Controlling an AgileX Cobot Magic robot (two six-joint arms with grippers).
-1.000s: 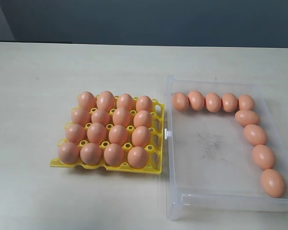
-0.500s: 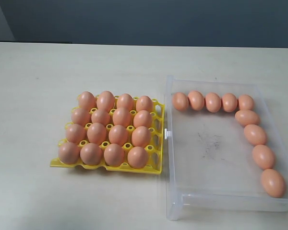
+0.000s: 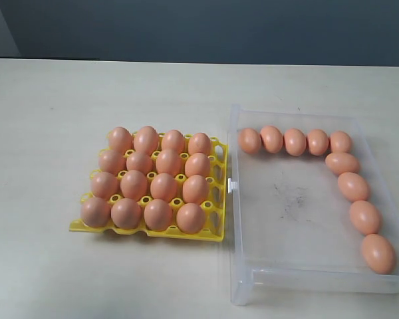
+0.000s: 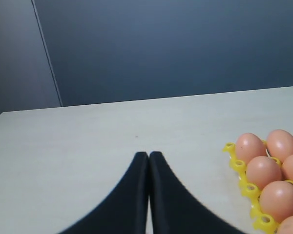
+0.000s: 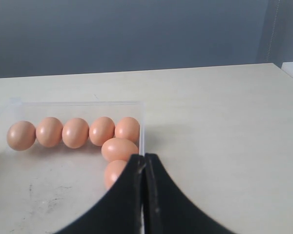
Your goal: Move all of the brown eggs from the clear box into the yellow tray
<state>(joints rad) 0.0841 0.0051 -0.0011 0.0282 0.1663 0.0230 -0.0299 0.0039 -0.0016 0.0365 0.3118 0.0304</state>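
The yellow tray sits left of centre on the table with several brown eggs filling its cups. To its right the clear box holds several more brown eggs lined along its far and right walls. Neither gripper shows in the exterior view. My left gripper is shut and empty, over bare table beside the tray's corner. My right gripper is shut and empty, over the box's wall, with eggs just beyond its tips.
The table is pale beige with a dark blue wall behind it. A small clasp juts from the box's left wall toward the tray. The box floor carries dark scuff marks.
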